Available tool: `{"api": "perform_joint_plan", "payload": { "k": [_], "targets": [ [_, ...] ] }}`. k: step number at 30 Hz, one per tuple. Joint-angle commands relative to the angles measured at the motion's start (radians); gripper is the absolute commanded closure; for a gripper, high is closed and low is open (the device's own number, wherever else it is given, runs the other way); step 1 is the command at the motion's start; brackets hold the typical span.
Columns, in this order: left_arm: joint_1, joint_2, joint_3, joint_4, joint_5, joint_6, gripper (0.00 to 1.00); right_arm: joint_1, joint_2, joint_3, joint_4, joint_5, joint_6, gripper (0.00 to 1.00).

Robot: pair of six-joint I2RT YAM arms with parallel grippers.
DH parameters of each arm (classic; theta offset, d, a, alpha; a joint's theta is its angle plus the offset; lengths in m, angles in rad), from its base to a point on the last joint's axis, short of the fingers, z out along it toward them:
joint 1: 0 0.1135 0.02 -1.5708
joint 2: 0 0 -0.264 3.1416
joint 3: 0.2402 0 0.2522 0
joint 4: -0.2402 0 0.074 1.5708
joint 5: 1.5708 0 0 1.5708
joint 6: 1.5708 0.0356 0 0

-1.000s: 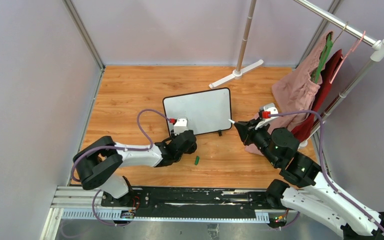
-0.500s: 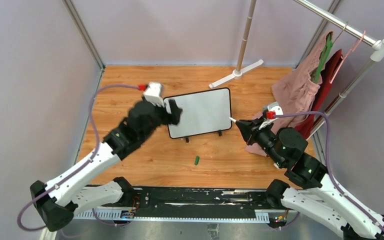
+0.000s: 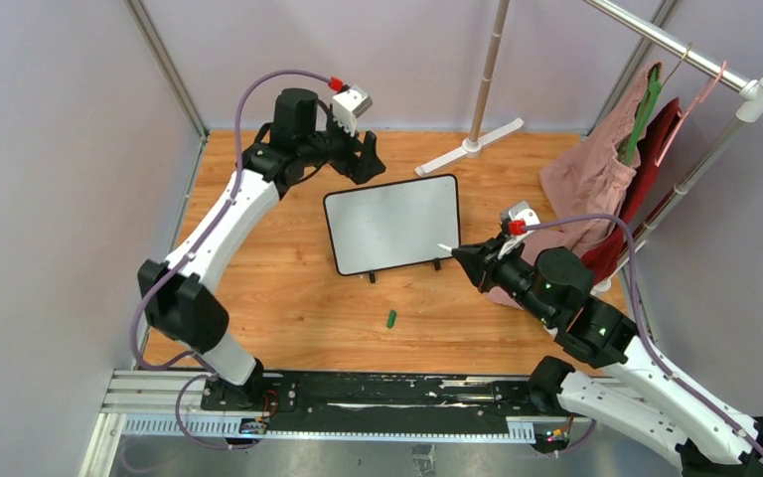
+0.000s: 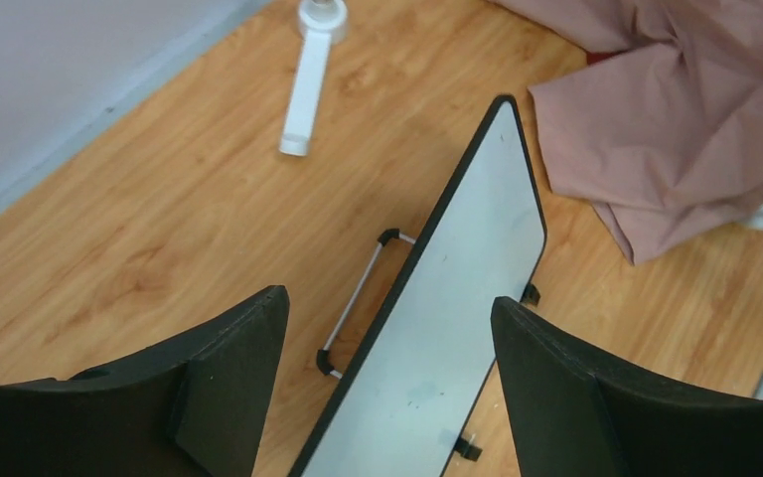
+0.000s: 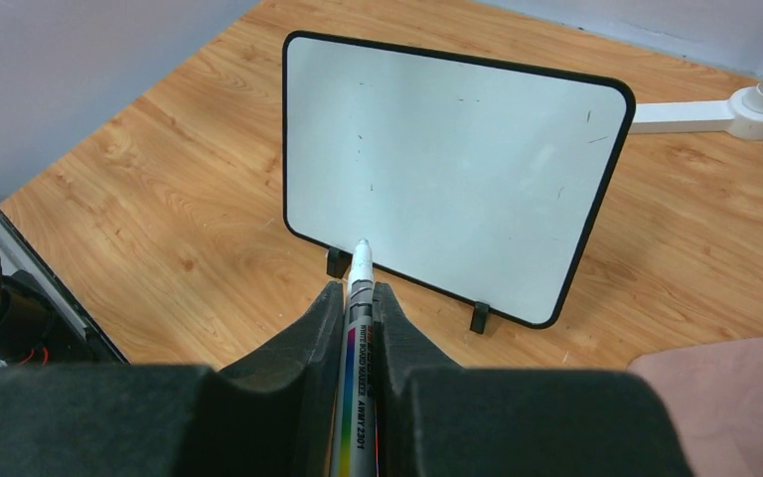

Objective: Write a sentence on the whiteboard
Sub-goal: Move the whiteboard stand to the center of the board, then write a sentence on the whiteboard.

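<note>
Wood-grain tabletop (image 3: 258, 219), light orange planks, with walls on the left and far sides. The whiteboard (image 3: 392, 224) stands propped up around mid-table on its little black feet, and a wire prop (image 4: 358, 298) behind it touches the wood too. A small green cap (image 3: 391, 319) lies by itself closer to the near edge, well apart from the board. On the far side sits a white T-shaped stand foot (image 3: 469, 147), and on the right a pink cloth (image 3: 576, 189) pools onto the wood.

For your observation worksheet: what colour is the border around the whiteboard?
Black; the whiteboard border shows best in the right wrist view.
</note>
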State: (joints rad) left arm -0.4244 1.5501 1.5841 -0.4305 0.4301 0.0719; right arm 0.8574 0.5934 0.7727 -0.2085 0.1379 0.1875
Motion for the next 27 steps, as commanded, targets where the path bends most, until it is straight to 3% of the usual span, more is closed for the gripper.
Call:
{"api": "perform_joint_plan", "payload": {
  "k": [1, 4, 8, 16, 27],
  "targets": [
    [0.113, 0.114, 0.068, -0.099, 0.371, 0.073, 0.2, -0.011, -0.024, -0.042, 0.093, -0.039, 0.007, 1.0],
    [0.162, 0.152, 0.048, -0.095, 0.466, 0.087, 0.09, -0.011, -0.028, -0.065, 0.139, -0.069, -0.003, 1.0],
    [0.198, 0.162, 0.023, -0.037, 0.502, 0.08, 0.1, -0.011, 0.003, -0.069, 0.159, -0.093, -0.007, 1.0],
    [0.207, 0.264, 0.047, -0.002, 0.632, 0.006, 0.22, -0.011, 0.062, -0.057, 0.181, -0.112, 0.005, 1.0],
    [0.197, 0.302, -0.006, 0.026, 0.657, 0.002, 0.43, -0.009, 0.135, -0.075, 0.335, -0.12, 0.001, 1.0]
  ]
}}
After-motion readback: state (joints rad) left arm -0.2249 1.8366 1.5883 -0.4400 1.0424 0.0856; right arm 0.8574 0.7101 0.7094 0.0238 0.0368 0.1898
